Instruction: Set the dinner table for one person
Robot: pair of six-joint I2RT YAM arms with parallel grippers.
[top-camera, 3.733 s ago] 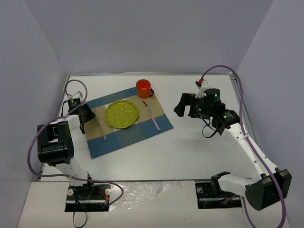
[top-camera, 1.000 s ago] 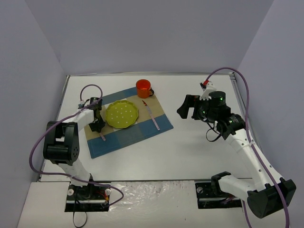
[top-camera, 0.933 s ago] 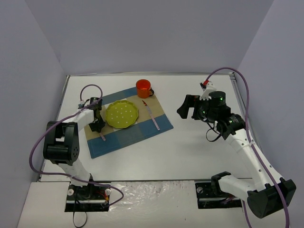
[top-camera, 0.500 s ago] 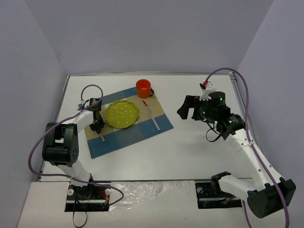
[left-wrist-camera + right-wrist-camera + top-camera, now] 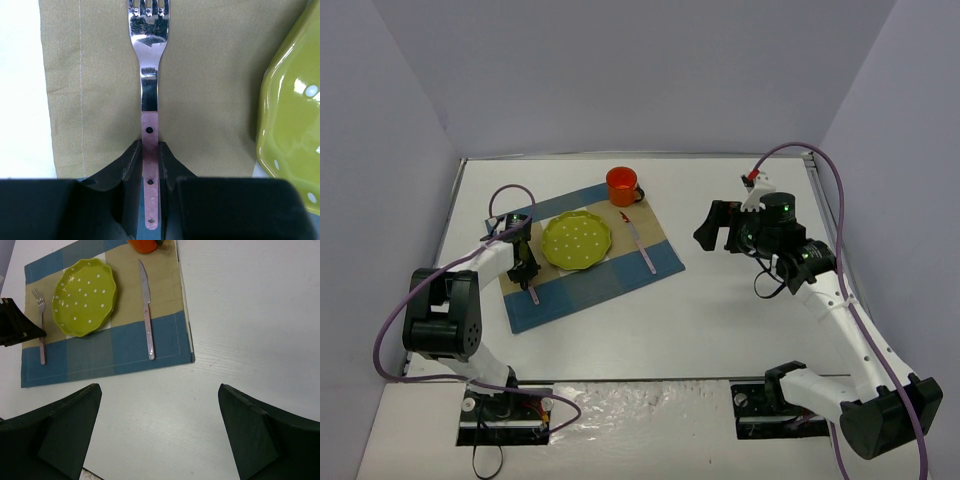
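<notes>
On the left, the left claw (image 5: 150, 150) grips the pink handle of the fork (image 5: 149, 75). The fork lies flat on the checked placemat (image 5: 210, 75), just left of the green plate (image 5: 292, 110). A knife (image 5: 147, 310) lies right of the plate. The white counter (image 5: 720, 320) spreads under everything, and the right claw (image 5: 160, 435) hovers wide open over its right part.

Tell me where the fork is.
In the top view, the fork lies on the placemat, just left of the green plate, its handle pinched by the left claw.
</notes>
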